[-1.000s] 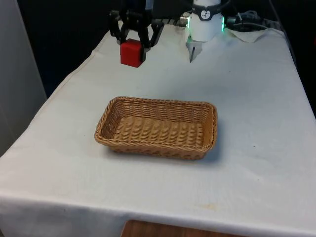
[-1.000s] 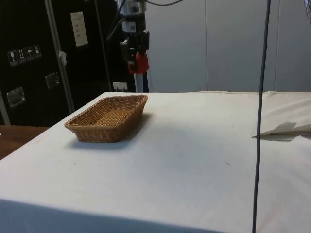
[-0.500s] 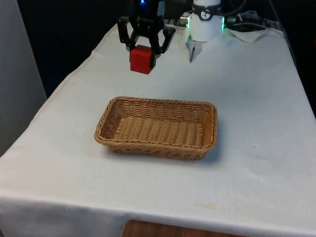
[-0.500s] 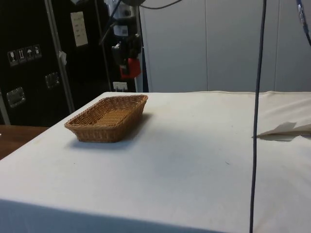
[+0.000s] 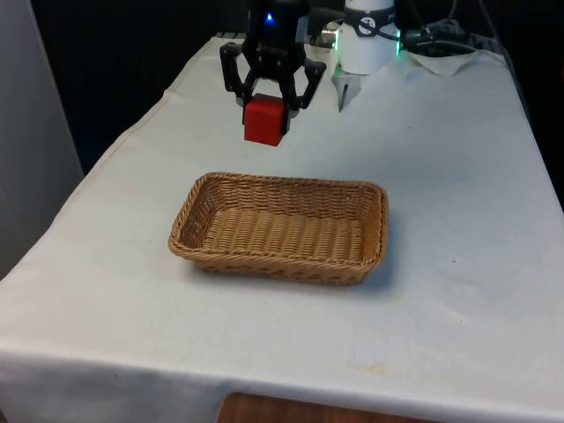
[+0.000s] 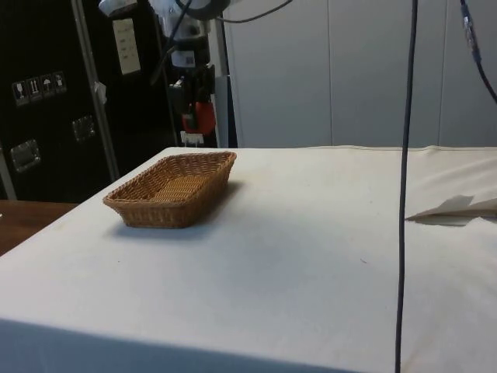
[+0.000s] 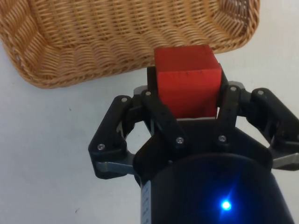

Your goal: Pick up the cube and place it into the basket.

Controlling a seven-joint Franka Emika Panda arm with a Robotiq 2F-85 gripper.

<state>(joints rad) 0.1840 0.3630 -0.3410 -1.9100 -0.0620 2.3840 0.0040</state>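
— So, what's on your screens, biggest thing first?

— Well, the table (image 5: 458, 176) under its white cloth, then the basket (image 5: 280, 227) lying near the middle of it, empty as far as I can see. Smaller still, the gripper (image 5: 270, 88) hangs in the air at about twelve o'clock from the basket, on the robot's side. Smallest is the red cube (image 5: 264, 121), pinched between the fingers and well off the cloth.

— Is it over the basket?

— Not quite. On the wrist view the cube (image 7: 188, 80) sits just at the basket's (image 7: 117, 42) near rim, and the side view puts the gripper (image 6: 191, 105) beyond the basket's (image 6: 172, 190) far end.

— Which step is that?

— I'd call it the carry: pickup done, drop not yet.

— Next?

— I'd bring it towards six o'clock until it's above the woven floor, lower it inside the walls, then spread the fingers.
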